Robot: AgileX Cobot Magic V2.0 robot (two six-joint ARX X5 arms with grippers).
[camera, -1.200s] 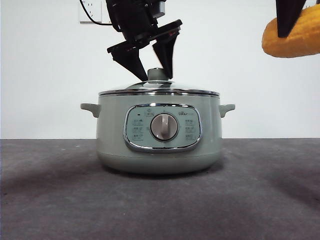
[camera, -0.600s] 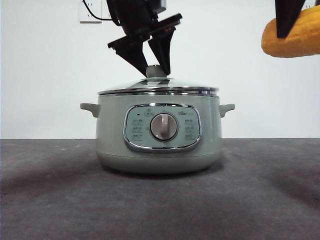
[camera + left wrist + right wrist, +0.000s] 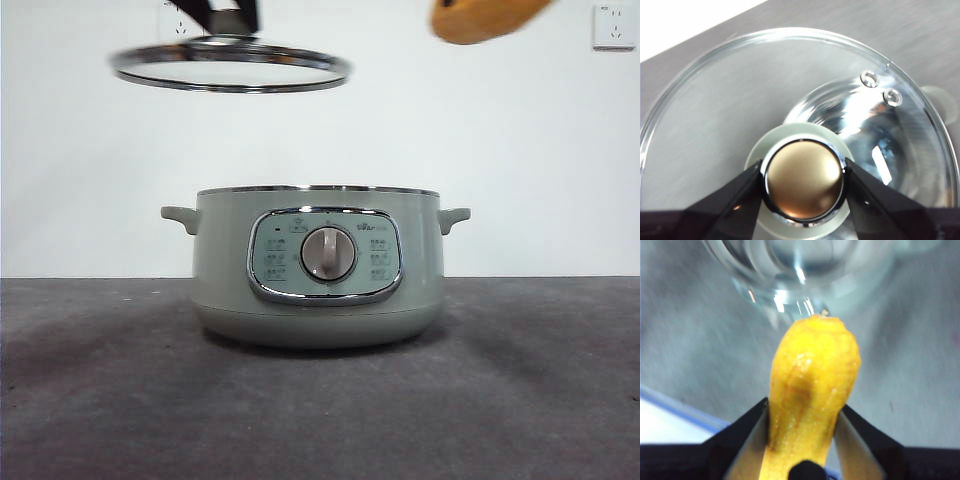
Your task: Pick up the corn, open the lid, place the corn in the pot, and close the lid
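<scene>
The sage-green pot (image 3: 318,265) stands uncovered in the middle of the table. My left gripper (image 3: 803,181) is shut on the knob of the glass lid (image 3: 230,67) and holds the lid high above and to the left of the pot. The lid's knob (image 3: 804,180) sits between the jaws in the left wrist view. My right gripper (image 3: 802,422) is shut on the yellow-orange corn (image 3: 810,385). The corn (image 3: 485,20) hangs at the top edge of the front view, above the pot's right side. The pot's shiny inside (image 3: 790,270) shows beyond the corn's tip.
The pot's silver dial (image 3: 328,253) and control panel face the front camera. Its two side handles (image 3: 180,217) stick out left and right. Dark grey table (image 3: 320,410) spreads in front of the pot. A white wall with sockets (image 3: 612,25) is behind.
My left gripper closed on the knob and lifted the lid up and to the left, off the pot. The corn moved left and up, toward the open pot.
</scene>
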